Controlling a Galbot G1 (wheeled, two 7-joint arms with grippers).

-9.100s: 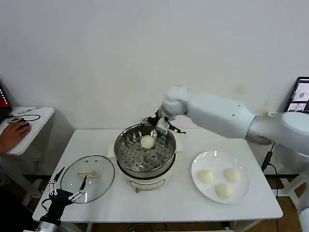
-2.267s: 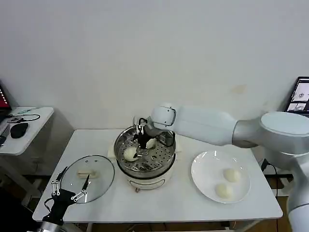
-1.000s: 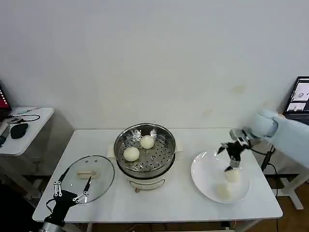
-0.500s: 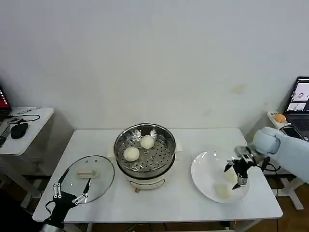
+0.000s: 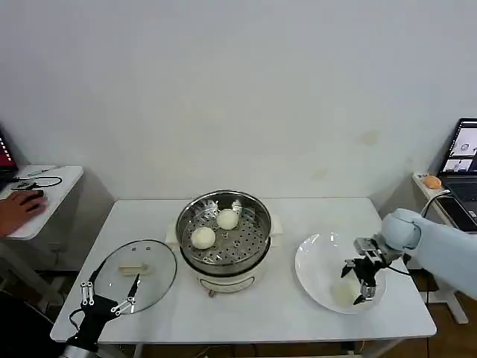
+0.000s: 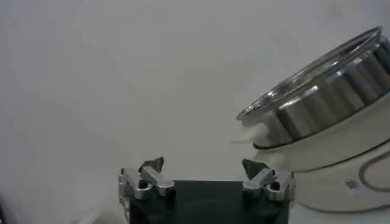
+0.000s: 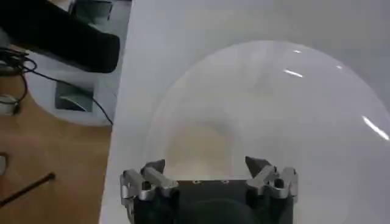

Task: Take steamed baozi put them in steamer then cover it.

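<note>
With two steamed baozi (image 5: 203,238) already in the steamer (image 5: 223,233) at centre frame, I have lowered my right gripper (image 5: 358,284), jaws spread, onto the plate (image 5: 317,273) at lower right, bracketing a third bun (image 5: 344,291); the left gripper (image 5: 106,302) waits open beside the cover (image 5: 137,265).
</note>
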